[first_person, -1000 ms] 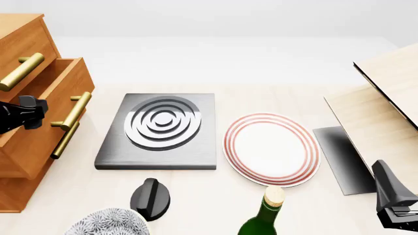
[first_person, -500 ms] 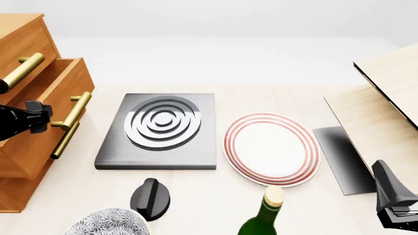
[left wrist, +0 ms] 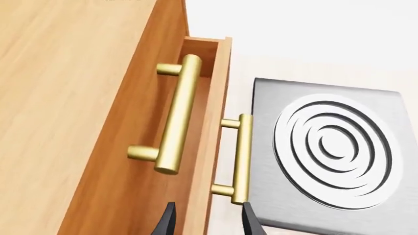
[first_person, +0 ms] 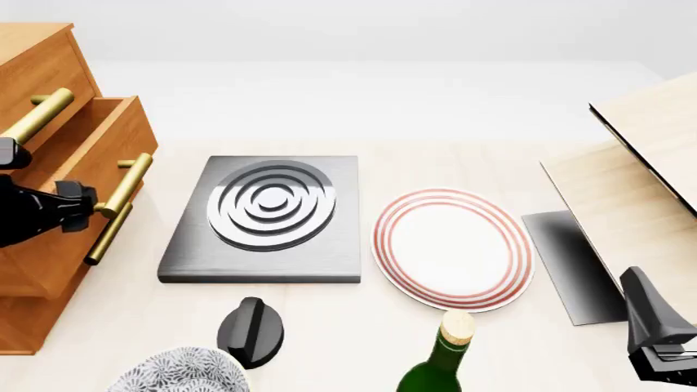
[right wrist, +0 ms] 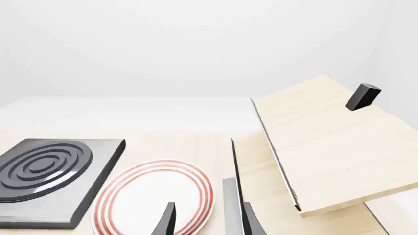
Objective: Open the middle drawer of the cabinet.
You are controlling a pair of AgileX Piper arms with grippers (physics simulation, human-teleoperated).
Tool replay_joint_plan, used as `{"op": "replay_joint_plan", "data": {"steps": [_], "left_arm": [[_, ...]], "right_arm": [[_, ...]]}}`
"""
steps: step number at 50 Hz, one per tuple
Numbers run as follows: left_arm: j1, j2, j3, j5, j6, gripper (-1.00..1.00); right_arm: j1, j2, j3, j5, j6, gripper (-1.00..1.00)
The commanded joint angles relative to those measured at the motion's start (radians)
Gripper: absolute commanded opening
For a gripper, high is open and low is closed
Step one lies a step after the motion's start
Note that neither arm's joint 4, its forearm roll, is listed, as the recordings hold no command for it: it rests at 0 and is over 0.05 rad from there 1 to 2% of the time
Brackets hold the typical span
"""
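- Well, in the front view the cabinet (first_person: 44, 175) stands at the far left of the table, and the middle drawer (first_person: 93, 163) juts out of it toward the grey ringed slab (first_person: 267, 219), with its brass handle (first_person: 120, 186) on the face nearest the slab.
- The left gripper (first_person: 82, 206) hangs at the drawer's front, just below that handle; from here I cannot tell whether it touches the brass or how wide it stands.
- On the far side of the slab from the cabinet lies a red-rimmed plate (first_person: 453, 249), and beyond that a pale plywood box (first_person: 632, 188).
- Nearer the camera than the slab sit a black knob (first_person: 250, 330), a green bottle (first_person: 441, 359) and a patterned bowl (first_person: 179, 371).
- The right gripper (first_person: 659, 343) waits low at the corner farthest from the cabinet.
- From the left wrist, the drawer's handle (left wrist: 242, 159) runs between the cabinet and the slab (left wrist: 330, 156); the upper drawer's handle (left wrist: 177, 115) lies on the cabinet's side of it. The two dark fingertips (left wrist: 166, 223) stand slightly apart with nothing between them, the right one just at the handle's near end.
- From the right wrist, the fingertips (right wrist: 168, 220) are likewise apart and empty, above the plate (right wrist: 153, 198), with the plywood box (right wrist: 326, 142) on the side away from the slab (right wrist: 56, 178).
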Motion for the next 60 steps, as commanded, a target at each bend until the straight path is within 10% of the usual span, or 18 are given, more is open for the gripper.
{"op": "replay_joint_plan", "data": {"steps": [1, 60], "left_arm": [[-0.020, 0.022, 0.032, -0.019, -0.016, 1.00], [-0.126, 0.024, 0.064, -0.035, -0.018, 1.00]], "right_arm": [[-0.005, 0.000, 0.005, -0.009, 0.000, 1.00], [-0.005, 0.001, 0.007, -0.011, -0.002, 1.00]]}}
